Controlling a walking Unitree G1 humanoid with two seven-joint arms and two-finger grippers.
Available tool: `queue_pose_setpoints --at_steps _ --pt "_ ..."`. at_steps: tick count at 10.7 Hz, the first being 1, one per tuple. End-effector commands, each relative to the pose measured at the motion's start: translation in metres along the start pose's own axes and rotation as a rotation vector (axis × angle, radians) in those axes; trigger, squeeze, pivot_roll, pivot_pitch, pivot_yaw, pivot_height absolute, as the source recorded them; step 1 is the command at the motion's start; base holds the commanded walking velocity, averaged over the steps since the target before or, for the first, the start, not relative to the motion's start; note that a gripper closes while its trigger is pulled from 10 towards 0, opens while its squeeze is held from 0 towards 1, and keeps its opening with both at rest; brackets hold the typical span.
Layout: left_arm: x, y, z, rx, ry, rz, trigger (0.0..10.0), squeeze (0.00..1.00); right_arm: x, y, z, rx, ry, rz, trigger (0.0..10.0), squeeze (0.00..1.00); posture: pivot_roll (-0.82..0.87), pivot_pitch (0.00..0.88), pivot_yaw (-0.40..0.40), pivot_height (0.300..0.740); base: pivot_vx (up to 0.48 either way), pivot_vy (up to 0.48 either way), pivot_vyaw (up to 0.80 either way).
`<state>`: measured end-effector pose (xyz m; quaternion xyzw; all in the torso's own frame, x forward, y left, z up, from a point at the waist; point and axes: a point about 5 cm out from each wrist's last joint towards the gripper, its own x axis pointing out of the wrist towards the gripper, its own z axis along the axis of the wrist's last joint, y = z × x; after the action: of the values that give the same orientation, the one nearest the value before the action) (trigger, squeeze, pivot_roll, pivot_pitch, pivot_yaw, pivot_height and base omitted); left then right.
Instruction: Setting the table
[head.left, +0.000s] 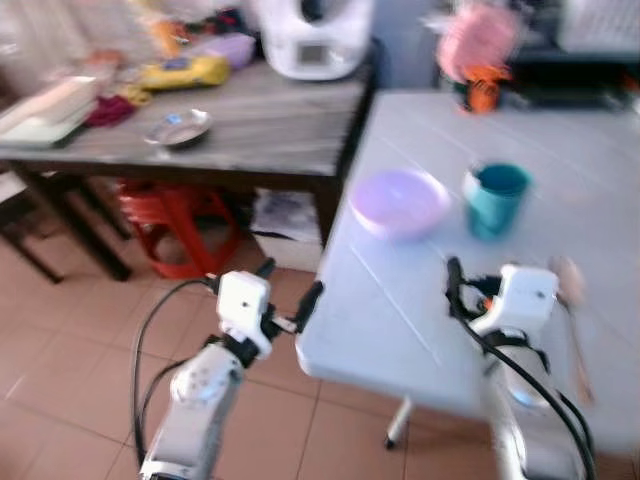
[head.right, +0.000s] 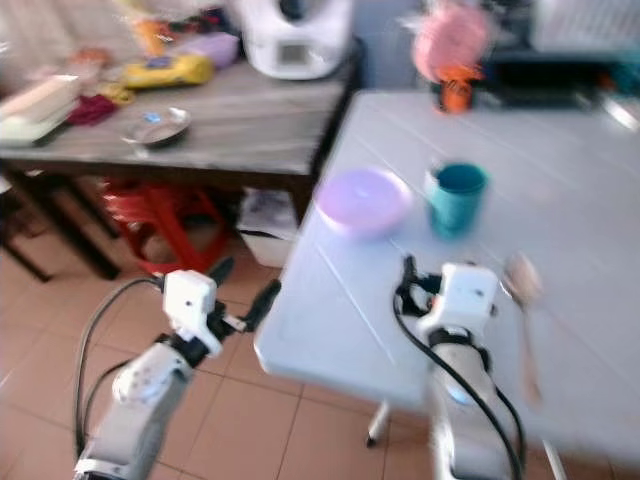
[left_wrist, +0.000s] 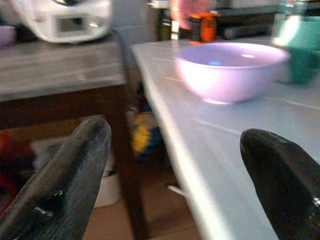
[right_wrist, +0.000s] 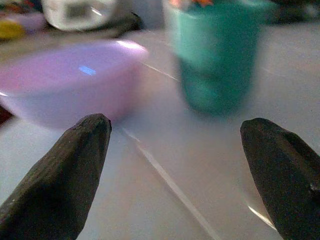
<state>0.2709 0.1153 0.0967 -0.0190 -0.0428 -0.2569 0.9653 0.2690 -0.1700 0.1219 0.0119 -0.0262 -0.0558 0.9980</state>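
Note:
A lilac bowl (head.left: 398, 202) and a teal cup (head.left: 496, 198) stand side by side on the pale table (head.left: 400, 320), the cup to the right of the bowl. A spoon (head.left: 572, 300), blurred, lies near the table's right side. My left gripper (left_wrist: 176, 132) is open and empty at the table's near left corner, level with its edge and facing the bowl (left_wrist: 230, 70). Over the near part of the tabletop, my right gripper (right_wrist: 175, 127) is also open and empty. It looks at the bowl (right_wrist: 70, 82) and the cup (right_wrist: 215, 60) just ahead.
A dark wooden side table (head.left: 260, 130) stands to the left with a metal dish (head.left: 178, 128), a white appliance (head.left: 312, 38) and clutter on it. A red stool (head.left: 170, 215) sits beneath it. A pink and orange object (head.left: 478, 55) is at the pale table's back. Tiled floor (head.left: 70, 340) lies below.

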Motion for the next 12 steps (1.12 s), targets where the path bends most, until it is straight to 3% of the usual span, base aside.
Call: queue_pose_setpoints --at_steps 1,5,8,12 --pt "-0.007 0.010 -0.003 0.021 0.022 0.033 10.0 0.00 -0.001 0.011 0.002 0.012 -0.007 0.039 10.0 0.00 -0.08 0.086 0.118 0.740 0.307 0.000 0.00" --pt "-0.010 0.011 -0.003 0.020 0.024 0.045 10.0 0.00 -0.003 0.018 0.001 -0.016 0.002 0.093 10.0 0.00 -0.07 0.081 0.112 0.740 0.154 0.000 0.00" --pt "-0.013 0.011 -0.003 0.017 0.027 0.052 10.0 0.00 -0.008 0.037 -0.003 -0.122 0.021 0.256 10.0 0.00 -0.07 0.083 0.105 0.740 0.000 0.000 0.00" --pt "-0.018 0.004 -0.001 -0.024 0.013 -0.064 10.0 0.00 -0.007 0.048 0.001 -0.203 0.029 0.373 10.0 0.00 -0.07 0.096 0.096 0.740 0.000 0.000 0.00"
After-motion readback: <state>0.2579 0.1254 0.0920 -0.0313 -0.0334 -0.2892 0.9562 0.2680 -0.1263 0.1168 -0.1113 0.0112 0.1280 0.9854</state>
